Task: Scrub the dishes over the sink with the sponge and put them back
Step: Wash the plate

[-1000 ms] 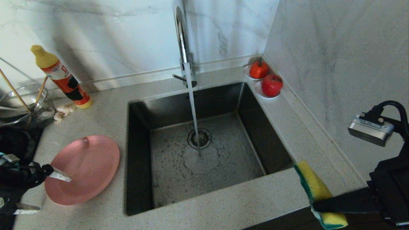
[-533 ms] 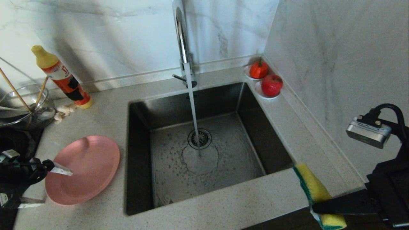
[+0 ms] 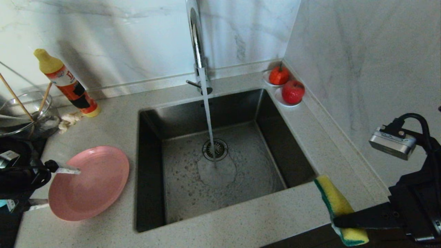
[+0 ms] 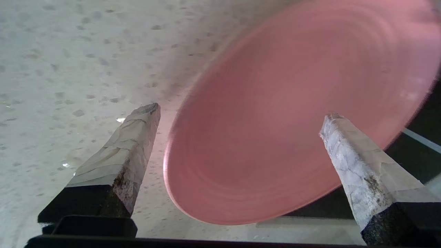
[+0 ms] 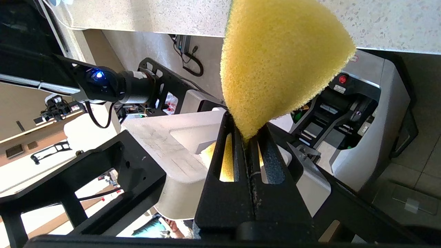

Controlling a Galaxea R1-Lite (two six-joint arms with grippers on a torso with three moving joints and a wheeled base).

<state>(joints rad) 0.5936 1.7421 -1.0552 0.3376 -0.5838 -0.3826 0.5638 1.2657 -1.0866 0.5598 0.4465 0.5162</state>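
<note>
The left pincer sits spread wide at the near-left edge of the round, shallow pink plate, fingers either side of the rim and not gripping it. The plate lies on the speckled grey desk just left of the square steel sink (tap's running). The right pincer is clenched on the yellow rectangular sponge, over the desk's front edge.
</note>
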